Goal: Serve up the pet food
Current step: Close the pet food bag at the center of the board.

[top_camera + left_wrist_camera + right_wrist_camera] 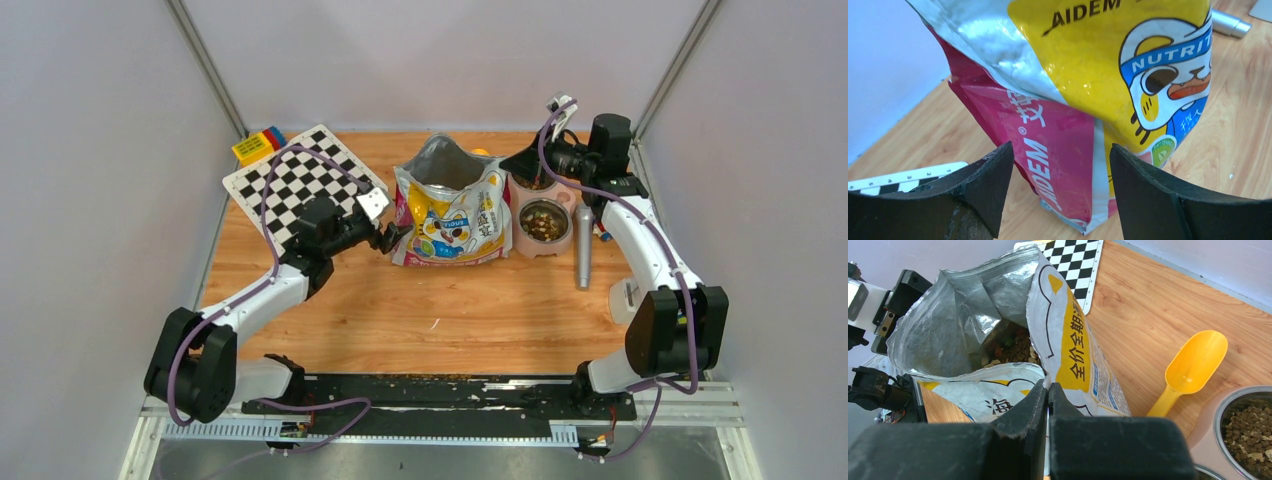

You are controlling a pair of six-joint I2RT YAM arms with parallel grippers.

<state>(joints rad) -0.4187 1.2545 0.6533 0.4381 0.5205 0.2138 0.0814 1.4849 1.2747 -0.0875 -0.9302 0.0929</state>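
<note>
Wooden table point(420, 310): kibble looks served; little seems left.
Pet food point(545, 222) fills the steel bowl point(1219, 415) at the open bag's point(450, 205) three o'clock; yellow scoop point(1193, 365) lies empty; left gripper point(1061, 150) jaws spread at the bag's nine o'clock; right gripper point(1048, 387) jaws closed on the bag's rim.

What sits on my wooden table

I see a shiny bag point(450, 215) with a cartoon animal on it, standing open in the middle of the table point(420, 310). A pink bowl point(543, 251) sits just to its right. A silver tube point(584, 248) lies right of the bowl. A yellow scoop point(1193, 367) lies on the wood between the bag and the bowl. A black-and-white checkered board point(290, 180) lies at the back left, with yellow, blue and red blocks point(258, 145) by its far corner.
</note>
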